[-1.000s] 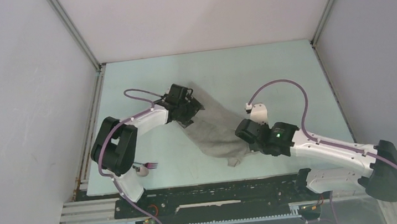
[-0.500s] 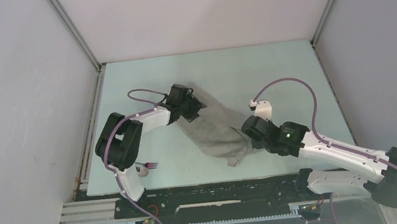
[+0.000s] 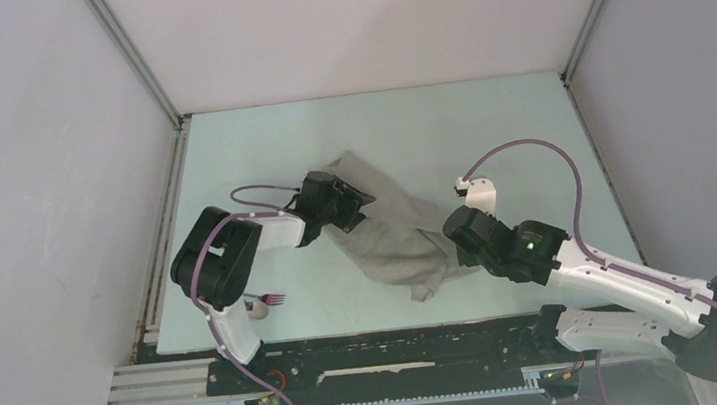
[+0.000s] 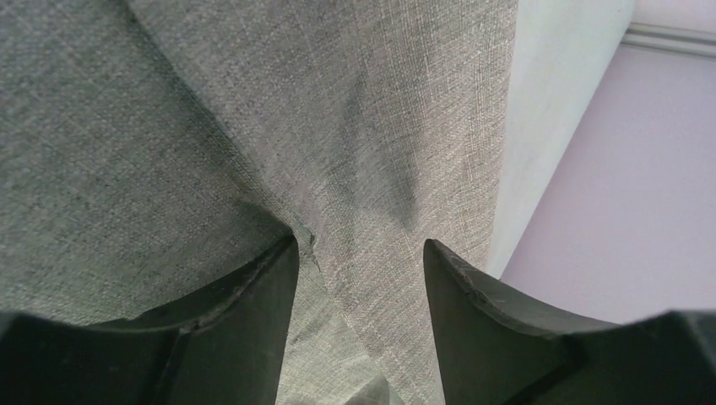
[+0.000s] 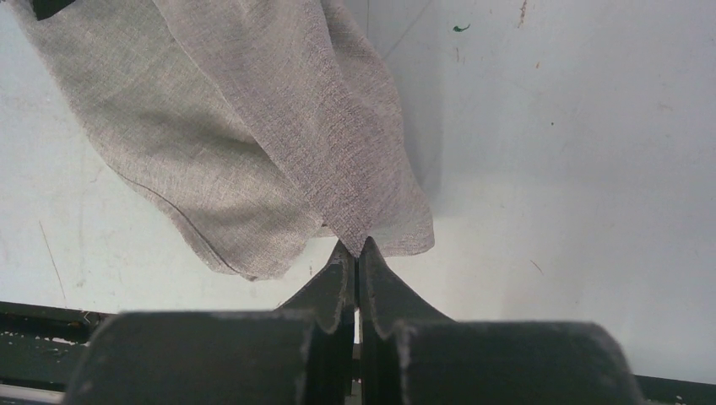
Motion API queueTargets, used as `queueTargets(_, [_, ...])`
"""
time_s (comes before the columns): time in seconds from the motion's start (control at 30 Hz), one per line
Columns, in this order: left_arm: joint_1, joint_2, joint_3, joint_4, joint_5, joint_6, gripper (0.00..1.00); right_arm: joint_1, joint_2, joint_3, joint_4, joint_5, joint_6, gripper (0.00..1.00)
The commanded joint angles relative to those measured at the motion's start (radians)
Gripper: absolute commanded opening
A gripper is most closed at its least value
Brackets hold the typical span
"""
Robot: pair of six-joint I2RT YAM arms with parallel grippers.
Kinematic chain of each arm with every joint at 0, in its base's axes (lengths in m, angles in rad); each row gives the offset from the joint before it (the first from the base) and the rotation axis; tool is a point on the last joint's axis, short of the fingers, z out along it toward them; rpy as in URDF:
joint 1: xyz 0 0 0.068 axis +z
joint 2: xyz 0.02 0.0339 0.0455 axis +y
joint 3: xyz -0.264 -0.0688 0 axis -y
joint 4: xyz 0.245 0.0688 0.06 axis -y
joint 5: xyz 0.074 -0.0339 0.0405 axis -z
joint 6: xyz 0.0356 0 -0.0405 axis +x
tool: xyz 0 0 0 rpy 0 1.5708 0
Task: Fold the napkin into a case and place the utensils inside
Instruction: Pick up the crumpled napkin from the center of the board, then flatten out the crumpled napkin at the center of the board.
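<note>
**A:** Start at the left. What lies there?

**B:** The fork and the spoon lie together on the bench, right beside the left arm's base. They are at about eight o'clock from the napkin and well apart from it.

**A:** And the left end effector?

**B:** It sits over the napkin's upper part, at roughly ten o'clock from the cloth's middle. In the left wrist view the left end effector has its two fingers spread apart. Grey napkin fills the space under and between them. A crease runs up to the tip of the finger on the left of that view. The jaws are open, not closed on any cloth.

**A:** How does the napkin lie?

**B:** It lies as a rumpled, layered strip slanting across the bench, from an eleven o'clock end far back to a five o'clock end near the front edge. Part of it is folded over itself.

**A:** Now the right side.

**B:** The right end effector meets the napkin's edge at about four o'clock from its middle. In the right wrist view the right end effector is pressed closed, pinching a point of the napkin between its tips. From there the cloth spreads away toward eleven o'clock over the pale bench.
</note>
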Motion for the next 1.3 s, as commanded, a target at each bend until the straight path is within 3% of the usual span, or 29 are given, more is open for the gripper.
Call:
queueTargets(0.0, [-0.004,-0.009,-0.047,0.148,0.000,-0.068,0.63,-0.004,-0.023,0.035,0.030,0.010,-0.019,0.00])
queueTargets(0.17, [0.006,-0.016,-0.041,0.179,-0.051,-0.036,0.47,-0.005,-0.033,0.040,0.016,0.027,-0.032,0.00])
queueTargets(0.33, [0.052,-0.130,-0.008,0.105,-0.096,0.080,0.10,0.007,-0.054,0.070,0.015,0.050,-0.079,0.00])
queueTargets(0.43, [0.092,-0.271,0.021,0.010,-0.110,0.190,0.01,0.063,-0.084,0.107,0.040,0.038,-0.190,0.00])
queueTargets(0.63, [0.117,-0.671,0.184,-0.364,-0.228,0.507,0.00,0.355,-0.122,0.279,0.054,0.070,-0.367,0.00])
queueTargets(0.77, [0.116,-0.925,0.289,-0.543,-0.384,0.646,0.00,0.588,-0.049,0.455,0.053,0.198,-0.428,0.00])
queueTargets(0.9, [0.116,-1.040,0.395,-0.614,-0.473,0.745,0.00,0.659,0.017,0.588,0.077,0.284,-0.452,0.00])
queueTargets(1.0, [0.116,-0.974,0.468,-0.623,-0.491,0.778,0.00,0.568,0.007,0.610,0.094,0.292,-0.446,0.00])
queueTargets(1.07, [0.116,-0.900,0.506,-0.599,-0.481,0.772,0.00,0.443,-0.017,0.607,0.079,0.263,-0.405,0.00])
queueTargets(1.17, [0.116,-0.731,0.576,-0.517,-0.410,0.763,0.00,0.131,-0.067,0.568,0.062,0.134,-0.318,0.00])
queueTargets(1.27, [0.114,-0.486,0.747,-0.515,-0.356,0.752,0.00,-0.192,-0.076,0.517,0.080,-0.026,-0.296,0.00])
